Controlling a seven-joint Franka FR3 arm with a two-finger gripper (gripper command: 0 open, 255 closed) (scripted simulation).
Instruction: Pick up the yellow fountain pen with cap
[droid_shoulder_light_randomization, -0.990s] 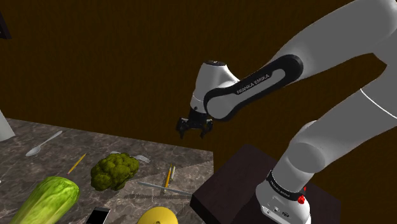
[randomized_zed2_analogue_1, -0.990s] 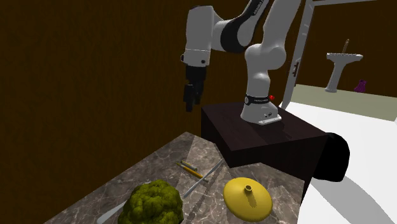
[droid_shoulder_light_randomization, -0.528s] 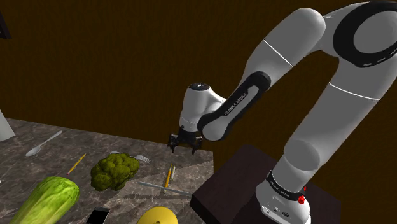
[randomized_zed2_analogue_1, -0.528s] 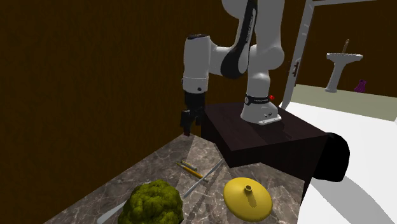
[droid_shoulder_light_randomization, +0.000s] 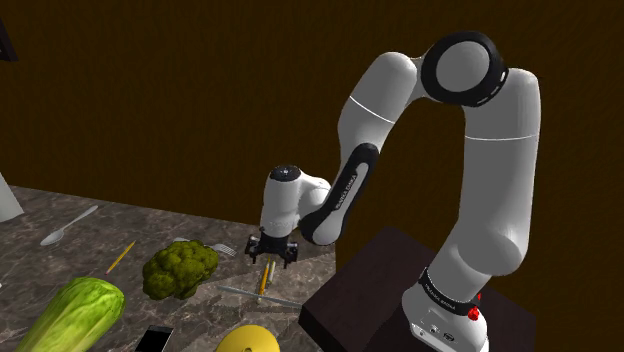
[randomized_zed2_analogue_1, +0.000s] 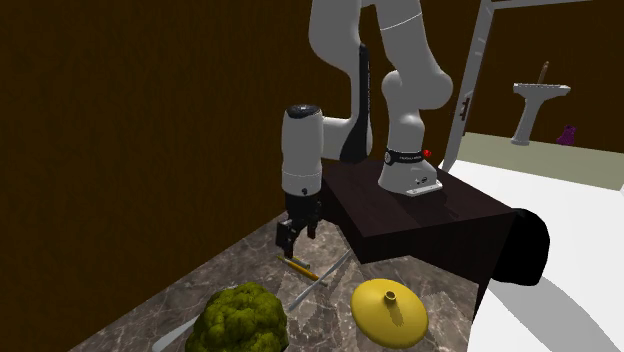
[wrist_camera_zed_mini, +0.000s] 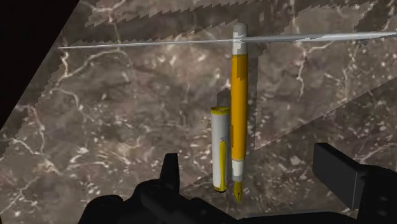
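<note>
The yellow fountain pen (wrist_camera_zed_mini: 238, 108) lies flat on the dark marble table (wrist_camera_zed_mini: 114, 114), its white-and-yellow cap (wrist_camera_zed_mini: 220, 146) loose beside it. In the wrist view the pen's far end touches a long silver knife (wrist_camera_zed_mini: 191, 43). My gripper (wrist_camera_zed_mini: 254, 184) is open and hangs just above the pen; the pen sits between the fingers (wrist_camera_zed_mini: 170, 172), nearer one of them, and neither touches it. The shoulder view has the gripper (droid_shoulder_light_randomization: 271, 255) low over the pen (droid_shoulder_light_randomization: 264, 278). The second exterior view shows the gripper (randomized_zed2_analogue_1: 291, 236) right above the pen (randomized_zed2_analogue_1: 300, 267).
A green broccoli head (droid_shoulder_light_randomization: 180, 268), a lettuce (droid_shoulder_light_randomization: 75, 315), a pencil (droid_shoulder_light_randomization: 121, 257), a fork (droid_shoulder_light_randomization: 222, 248), a spoon (droid_shoulder_light_randomization: 68, 226) and a phone (droid_shoulder_light_randomization: 153, 340) lie toward the shoulder view's left. A yellow disc (randomized_zed2_analogue_1: 388, 311) sits near the knife (randomized_zed2_analogue_1: 320, 283). The dark stand (randomized_zed2_analogue_1: 420, 215) borders the table.
The arm has swung down and toward the shoulder view's left, bringing the gripper from high above the table edge to just over the pen. The fingers stay apart.
</note>
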